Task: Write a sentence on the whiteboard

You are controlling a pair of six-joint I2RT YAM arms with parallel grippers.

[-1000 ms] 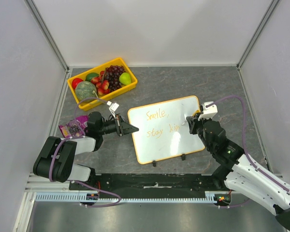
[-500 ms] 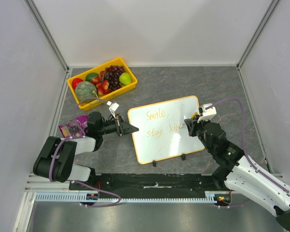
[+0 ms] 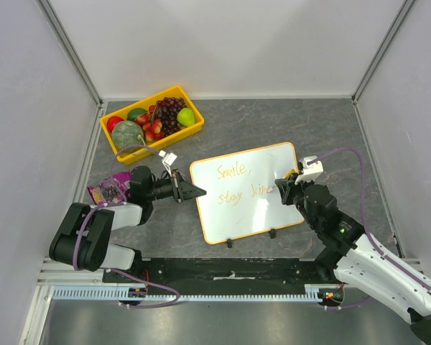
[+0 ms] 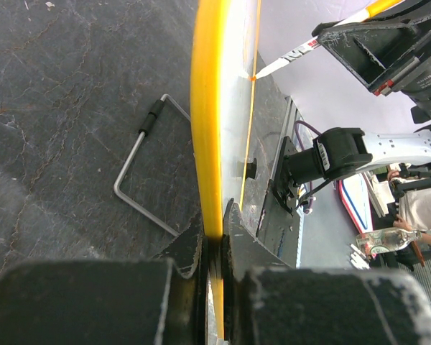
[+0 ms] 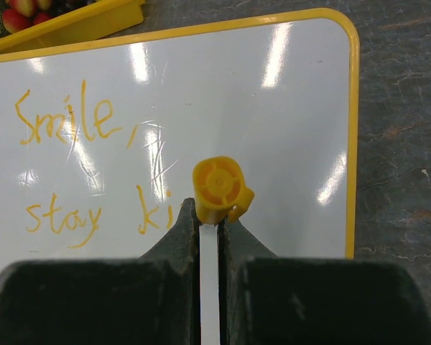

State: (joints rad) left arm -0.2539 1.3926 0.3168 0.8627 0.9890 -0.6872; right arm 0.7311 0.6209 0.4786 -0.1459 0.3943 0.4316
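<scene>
The whiteboard (image 3: 266,167) lies tilted on the table, its orange-yellow rim (image 4: 207,129) seen edge-on in the left wrist view. My left gripper (image 3: 198,192) (image 4: 214,237) is shut on its left edge. The sentence (image 3: 233,181) (image 5: 68,122) reads "Smile," above "stay kin" in orange. My right gripper (image 3: 284,185) (image 5: 210,215) is shut on a white marker with an orange-yellow cap (image 5: 217,188). The marker (image 4: 287,57) has its tip touching the board at the end of the second line.
A yellow crate (image 3: 194,131) of fruit stands at the back left. A purple packet (image 3: 108,189) lies by the left arm. The board's wire stand (image 4: 140,172) rests on the dark table behind it, and two black feet (image 3: 230,243) sit at its near edge. Walls close in both sides.
My right gripper with the marker has shifted slightly toward the near edge along the second line. The left gripper and the board have not moved.
</scene>
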